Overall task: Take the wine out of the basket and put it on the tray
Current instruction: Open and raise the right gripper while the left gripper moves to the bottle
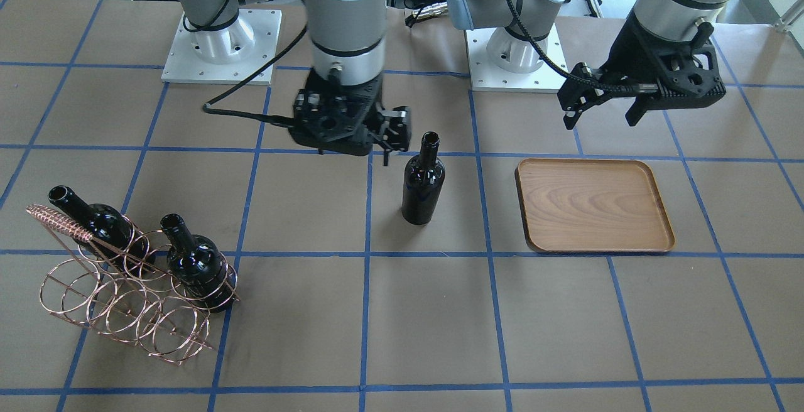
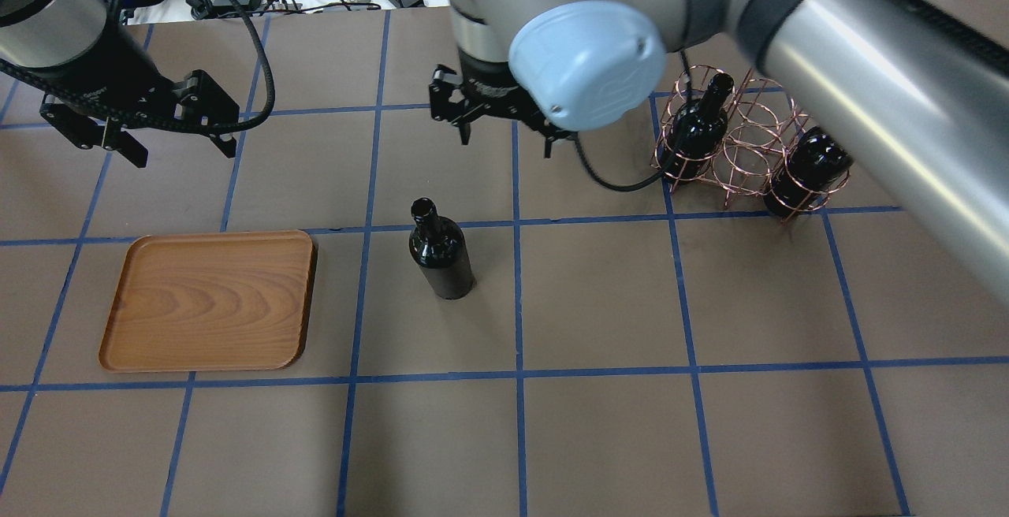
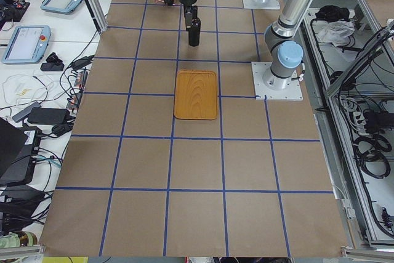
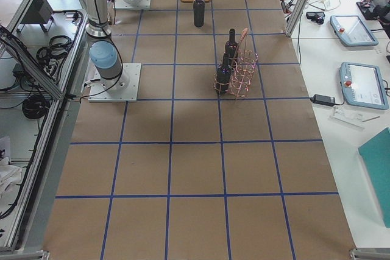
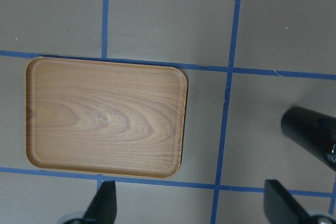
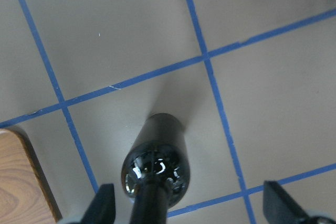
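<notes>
Okay, roughly halfway by my read. One wine bottle (image 1: pixel 423 179) is out of the basket (image 1: pixel 59 220) and stands upright on the bare table mid-frame in the front view, well apart from the basket at lower left and just beside the tray (image 1: pixel 593 205) at centre right, not touching it. Nothing is on the tray yet. What's left, as I judge it, is to grab that bottle and set it on the wood.

Two more bottles (image 1: pixel 100 223) (image 1: pixel 198 267) sit in the basket rings.

The right gripper (image 2: pixel 506 139) hangs above and behind the bottle with its jaws spread, holding nothing. The left gripper (image 2: pixel 185 150), at upper left in the overhead, is also spread wide and empty, off the tray's far edge.

View differences:
- **Right wrist cam:** looks straight down the bottle (image 6: pixel 155 166). The neck sits close to the lower-left finger (image 6: pixel 102 203), with no contact that I can see.
- **Left wrist cam:** shows the whole tray (image 5: pixel 105 116) bare, with the bottle body clipped at the right edge.
- **Overhead:** the right arm covers part of the basket.
- **Front view:** shows the whole basket, including its empty rings.
- **Side views:** too small to judge the jaws.
</notes>
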Controlling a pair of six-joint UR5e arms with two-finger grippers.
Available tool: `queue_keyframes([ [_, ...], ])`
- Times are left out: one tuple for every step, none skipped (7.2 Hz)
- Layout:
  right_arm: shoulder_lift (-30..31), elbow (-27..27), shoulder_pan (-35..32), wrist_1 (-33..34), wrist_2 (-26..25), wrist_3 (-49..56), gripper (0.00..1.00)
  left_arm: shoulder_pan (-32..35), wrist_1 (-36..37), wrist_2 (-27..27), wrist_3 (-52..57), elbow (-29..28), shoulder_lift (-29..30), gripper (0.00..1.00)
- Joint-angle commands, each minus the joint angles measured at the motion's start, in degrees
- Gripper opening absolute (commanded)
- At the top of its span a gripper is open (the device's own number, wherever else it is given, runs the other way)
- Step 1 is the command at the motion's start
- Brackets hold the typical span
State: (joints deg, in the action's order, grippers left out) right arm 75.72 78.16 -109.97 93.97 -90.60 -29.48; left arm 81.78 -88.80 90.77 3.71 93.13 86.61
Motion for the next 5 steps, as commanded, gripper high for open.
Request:
queue_keyframes([
  [3.47,0.24,9.56,-3.78,-2.47,17.20,1.00,6.78,2.30,-0.06,-3.43,-0.23,0.39,1.00],
  [4.17,0.59,12.47,-4.57,-2.48,21.18,1.00,10.56,4.06,-0.50,-4.41,-0.23,0.74,1.00],
  [4.87,1.20,14.06,-4.67,-2.65,23.13,1.00,14.25,5.38,-0.76,-4.50,-0.06,1.44,1.00],
  [5.84,1.56,14.17,-3.63,-3.70,23.24,1.00,18.46,5.66,-0.77,-5.64,-0.05,2.23,1.00],
  [5.85,1.65,14.60,-3.53,-4.75,23.33,1.00,21.55,7.31,-0.77,-7.13,0.29,3.46,1.00],
])
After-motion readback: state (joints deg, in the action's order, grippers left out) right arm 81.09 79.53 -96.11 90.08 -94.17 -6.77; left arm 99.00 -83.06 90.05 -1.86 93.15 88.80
